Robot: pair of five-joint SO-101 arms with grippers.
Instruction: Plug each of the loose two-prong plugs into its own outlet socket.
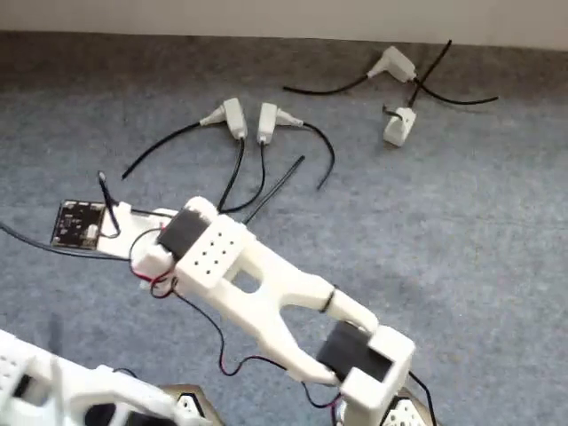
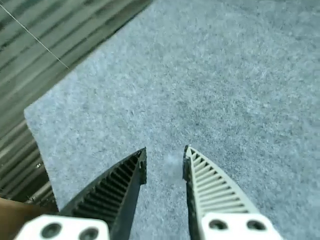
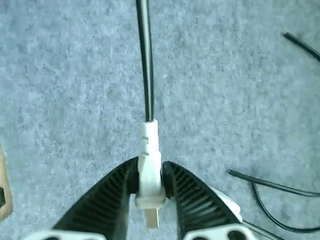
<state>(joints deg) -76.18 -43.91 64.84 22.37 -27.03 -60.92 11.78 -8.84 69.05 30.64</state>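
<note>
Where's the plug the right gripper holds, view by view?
High view: hidden under the right arm's wrist.
Right wrist view: plug clamped in the right gripper, cord leading away.
Left wrist view: left gripper open over the grey carpet, holding nothing.
Shared landmark: that grey carpet.

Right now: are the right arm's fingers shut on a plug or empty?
Shut on one: black ribbed fingers pinch the white two-prong plug.

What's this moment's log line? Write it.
right tool: shut on white plug | left tool: open over carpet
</note>
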